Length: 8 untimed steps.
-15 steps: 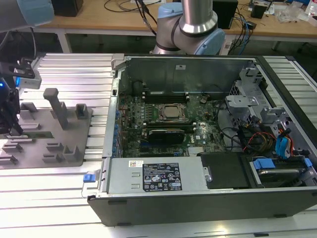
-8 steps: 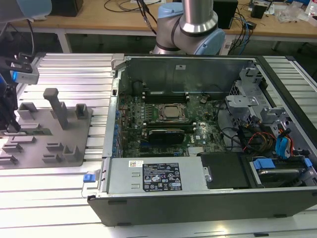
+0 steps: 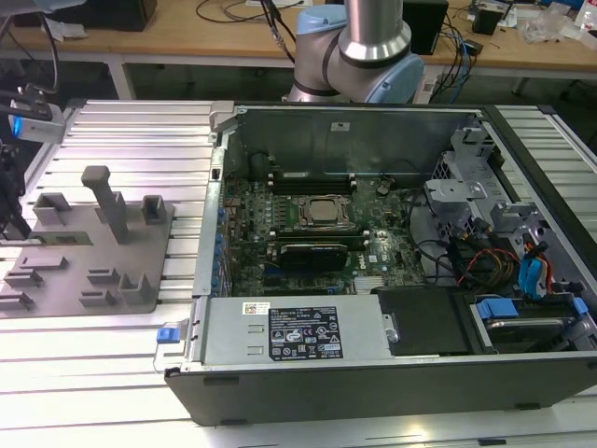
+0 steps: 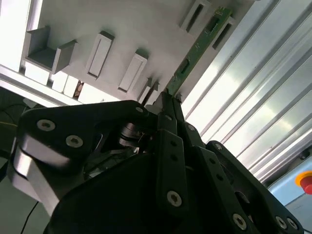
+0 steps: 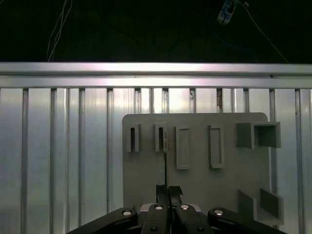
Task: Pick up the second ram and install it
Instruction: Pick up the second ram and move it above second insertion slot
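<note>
gripper [image 5: 165,188]: pinched narrow on the end of the ram [image 4: 199,45] | ram: on edge by a slot [image 5: 159,139] in the gray tray [image 5: 204,185], well apart from the computer [image 3: 229,327] | risk: thin grip, ram could tilt, slip, snag the slot

A ribbed aluminium table [image 3: 121,131] fills the foreground, with bright glare [image 3: 84,355] on its slats. Behind the table runs a wooden bench [image 3: 187,37] on a white frame, strewn with cables [image 3: 457,51]. Under the bench it is dark.
</note>
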Each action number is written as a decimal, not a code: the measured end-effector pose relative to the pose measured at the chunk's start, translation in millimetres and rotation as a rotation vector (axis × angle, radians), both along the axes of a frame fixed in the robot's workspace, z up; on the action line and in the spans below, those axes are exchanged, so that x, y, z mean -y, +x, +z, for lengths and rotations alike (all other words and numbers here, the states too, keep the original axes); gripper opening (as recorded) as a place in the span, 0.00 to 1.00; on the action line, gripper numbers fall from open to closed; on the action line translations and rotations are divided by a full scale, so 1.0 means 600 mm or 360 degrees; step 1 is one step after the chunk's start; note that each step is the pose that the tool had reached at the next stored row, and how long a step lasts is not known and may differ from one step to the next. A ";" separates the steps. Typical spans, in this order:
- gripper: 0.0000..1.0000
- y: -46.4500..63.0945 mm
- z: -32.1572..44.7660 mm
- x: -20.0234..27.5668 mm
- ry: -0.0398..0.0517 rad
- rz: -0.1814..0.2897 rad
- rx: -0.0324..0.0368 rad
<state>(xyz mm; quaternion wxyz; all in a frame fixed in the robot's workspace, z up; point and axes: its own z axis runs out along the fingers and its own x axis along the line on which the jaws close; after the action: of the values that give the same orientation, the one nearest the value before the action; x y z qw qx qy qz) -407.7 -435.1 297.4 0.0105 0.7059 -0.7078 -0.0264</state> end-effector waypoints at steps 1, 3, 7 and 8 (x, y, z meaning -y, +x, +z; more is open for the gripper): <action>0.09 0.000 0.002 0.0000 0.0000 0.0000 0.0000; 0.09 0.000 0.021 -0.0001 0.0000 0.0000 0.0000; 0.09 0.000 0.055 -0.0001 0.0000 0.0000 0.0000; 0.09 0.000 0.066 -0.0001 0.0000 0.0000 0.0000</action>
<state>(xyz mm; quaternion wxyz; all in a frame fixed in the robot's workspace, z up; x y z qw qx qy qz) -407.7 -435.1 337.0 0.0105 0.7059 -0.7078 -0.0264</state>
